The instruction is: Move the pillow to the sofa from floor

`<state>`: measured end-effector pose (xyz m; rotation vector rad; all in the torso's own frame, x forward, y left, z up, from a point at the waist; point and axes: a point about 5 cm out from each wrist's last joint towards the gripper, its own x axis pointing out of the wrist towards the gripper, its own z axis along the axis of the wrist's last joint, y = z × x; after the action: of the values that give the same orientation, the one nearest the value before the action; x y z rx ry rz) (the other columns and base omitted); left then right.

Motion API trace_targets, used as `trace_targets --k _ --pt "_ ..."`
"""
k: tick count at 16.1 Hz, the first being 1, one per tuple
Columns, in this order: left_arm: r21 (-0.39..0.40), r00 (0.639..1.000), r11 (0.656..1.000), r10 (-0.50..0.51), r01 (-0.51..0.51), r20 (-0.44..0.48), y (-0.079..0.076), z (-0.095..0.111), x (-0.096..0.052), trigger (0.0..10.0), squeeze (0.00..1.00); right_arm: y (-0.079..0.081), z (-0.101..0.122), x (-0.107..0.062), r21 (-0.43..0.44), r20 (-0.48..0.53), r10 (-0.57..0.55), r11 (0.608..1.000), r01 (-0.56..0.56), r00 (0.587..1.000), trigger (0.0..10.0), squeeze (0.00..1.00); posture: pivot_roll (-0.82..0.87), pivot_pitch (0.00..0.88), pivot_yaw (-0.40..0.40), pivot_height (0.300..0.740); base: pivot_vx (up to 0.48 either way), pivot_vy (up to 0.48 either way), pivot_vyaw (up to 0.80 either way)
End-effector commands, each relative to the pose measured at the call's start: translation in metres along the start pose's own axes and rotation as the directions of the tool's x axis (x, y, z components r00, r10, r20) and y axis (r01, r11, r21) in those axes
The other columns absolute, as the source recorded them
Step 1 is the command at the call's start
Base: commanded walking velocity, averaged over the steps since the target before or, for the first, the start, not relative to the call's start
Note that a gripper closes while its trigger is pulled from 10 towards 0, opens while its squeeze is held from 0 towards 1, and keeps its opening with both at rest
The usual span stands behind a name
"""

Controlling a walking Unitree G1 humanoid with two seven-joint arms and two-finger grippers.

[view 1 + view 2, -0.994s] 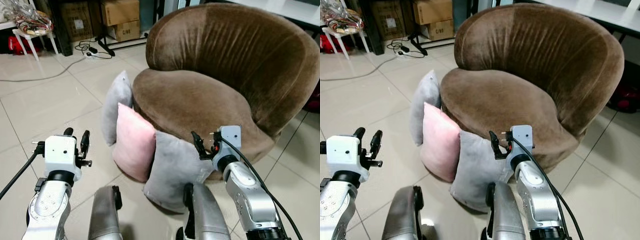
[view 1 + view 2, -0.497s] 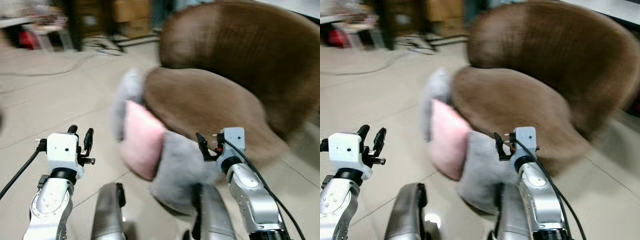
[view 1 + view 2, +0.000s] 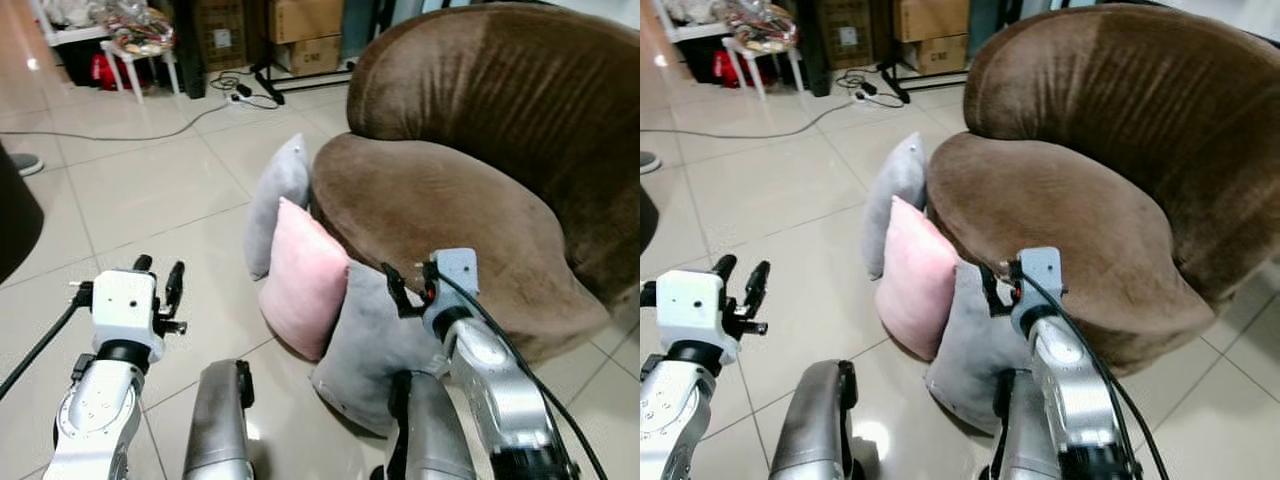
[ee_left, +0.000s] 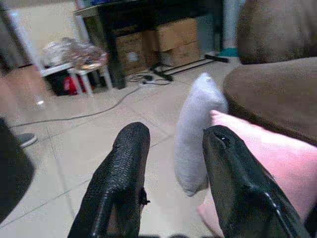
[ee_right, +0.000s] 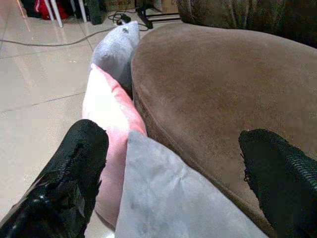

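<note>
Three pillows lean on edge against the front of the brown sofa [image 3: 450, 190]: a grey one [image 3: 278, 195] farthest, a pink one [image 3: 305, 280] in the middle, and a grey one [image 3: 365, 345] nearest me. My right gripper [image 3: 408, 287] is open and hovers over the top of the near grey pillow, next to the seat's front edge; the right wrist view has that pillow [image 5: 173, 198] between its wide-spread fingers [image 5: 79, 153]. Out to the left, my left gripper [image 3: 158, 275] is open and empty above the tiles, well short of the pillows [image 4: 195, 129].
Pale floor tiles [image 3: 130, 190] spread to the left of the pillows. Cardboard boxes [image 3: 305, 30], a white stool [image 3: 140, 55] and cables [image 3: 240, 90] sit at the back. A dark object [image 3: 12, 220] cuts in at the left edge. My own legs [image 3: 215, 420] fill the bottom.
The whole picture has shifted and sharpened after a blurred swing, so the camera moved. Sofa and pillows now sit further right. Both grippers have shifted a little; the pillows have not moved.
</note>
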<state>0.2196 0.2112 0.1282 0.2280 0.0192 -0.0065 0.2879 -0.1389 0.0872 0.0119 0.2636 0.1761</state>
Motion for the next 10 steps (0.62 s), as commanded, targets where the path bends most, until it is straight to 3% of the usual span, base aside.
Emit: trace_targets --k 1,5,6,10 --pt "0.003 0.999 0.999 -0.041 0.041 -0.021 -0.004 -0.002 0.003 10.0 0.00 -0.003 0.003 0.004 0.010 0.000 0.001 1.000 -0.001 1.000 10.0 1.00 0.03 0.000 -0.046 0.490 0.000 0.000 0.00" --pt "0.009 0.969 0.970 -0.244 0.245 -0.037 -0.015 -0.001 0.010 10.0 0.00 -0.018 0.000 0.041 -0.037 -0.101 -0.068 0.997 0.065 0.993 10.0 1.00 0.05 0.000 -0.040 0.490 0.000 0.000 0.00" --pt "0.018 0.958 0.958 -0.285 0.286 -0.042 -0.016 0.000 0.012 10.0 0.00 -0.022 0.001 0.048 -0.086 -0.107 -0.073 0.994 0.064 0.992 10.0 1.00 0.06 0.000 -0.040 0.490 0.000 0.000 0.00" --pt "0.054 0.932 0.931 -0.357 0.360 -0.067 -0.012 0.002 0.014 10.0 0.00 -0.025 -0.009 0.060 -0.083 -0.191 -0.040 0.996 0.024 0.981 10.0 1.00 0.10 0.000 -0.059 0.490 0.000 0.000 0.00"
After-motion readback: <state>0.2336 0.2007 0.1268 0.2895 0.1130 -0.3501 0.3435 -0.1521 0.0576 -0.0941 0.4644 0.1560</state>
